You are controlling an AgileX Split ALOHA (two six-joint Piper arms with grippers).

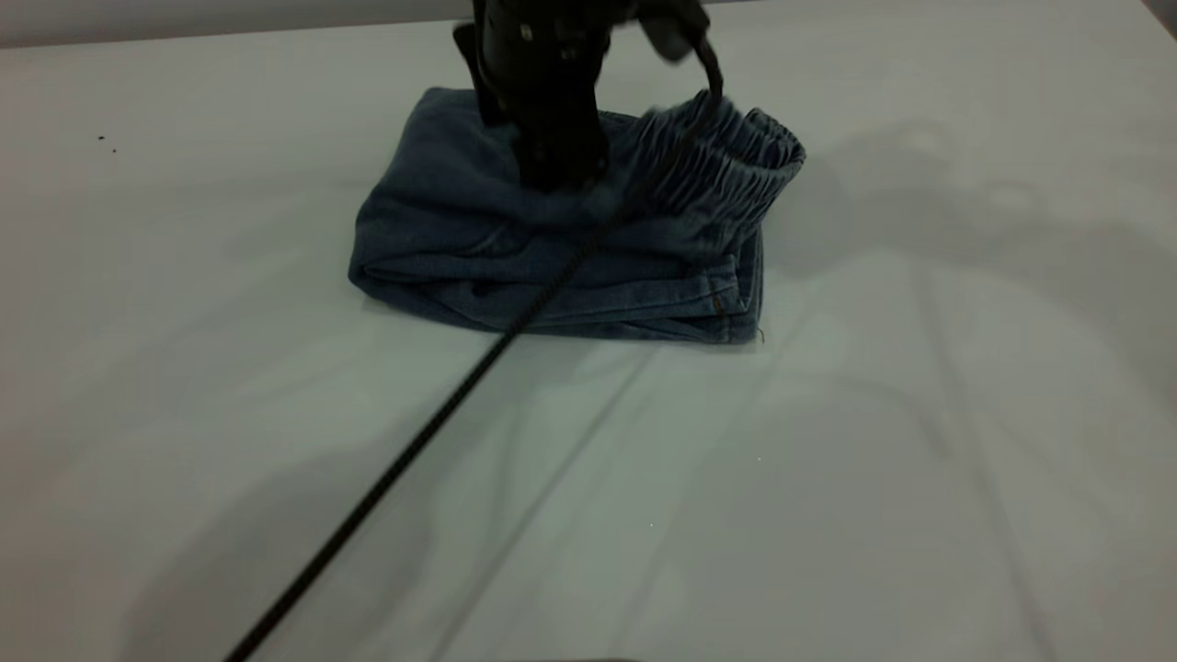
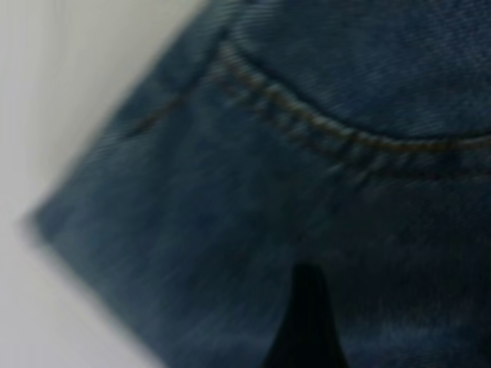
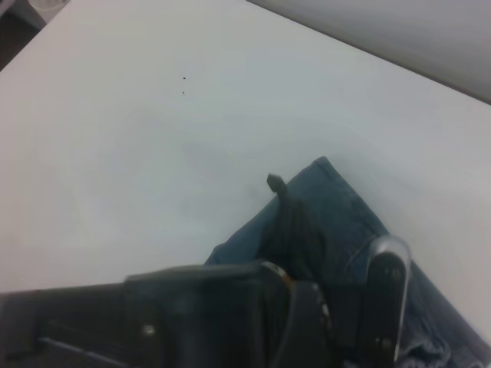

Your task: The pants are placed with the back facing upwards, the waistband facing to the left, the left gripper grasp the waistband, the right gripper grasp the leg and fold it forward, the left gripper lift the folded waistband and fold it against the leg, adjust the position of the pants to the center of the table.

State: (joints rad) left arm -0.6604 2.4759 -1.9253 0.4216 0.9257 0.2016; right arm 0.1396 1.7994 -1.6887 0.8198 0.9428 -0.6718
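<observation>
Pants: blue denim, folded into a compact layered bundle. It lies on the far half of the counter, roughly midway across it.

- Far left: a few tiny dark specks on bare counter, well apart from the bundle.
- Cable: black, braided. It runs from the near left edge diagonally up over the front of the bundle toward the arm.
- Left side of the bundle: a smooth rounded fold edge, with stacked layers showing along the front.
- Left claw: black, coming down from the top edge, its tip touching the upper layer of denim near the middle. Whether it is open or closed cannot be told.
- Left wrist view: denim fills the picture, crossed by a curved orange-stitched seam. One dark fingertip lies against it, and a strip of counter runs beside a corner of the cloth.
- Waistband: gathered elastic, lying on top at the far right corner.
- Near right corner: stitched hems, stacked.
- Right claw: not seen in the exterior view; its state cannot be told.
- Right wrist view: a corner of the bundle shows beyond dark hardware.
</observation>
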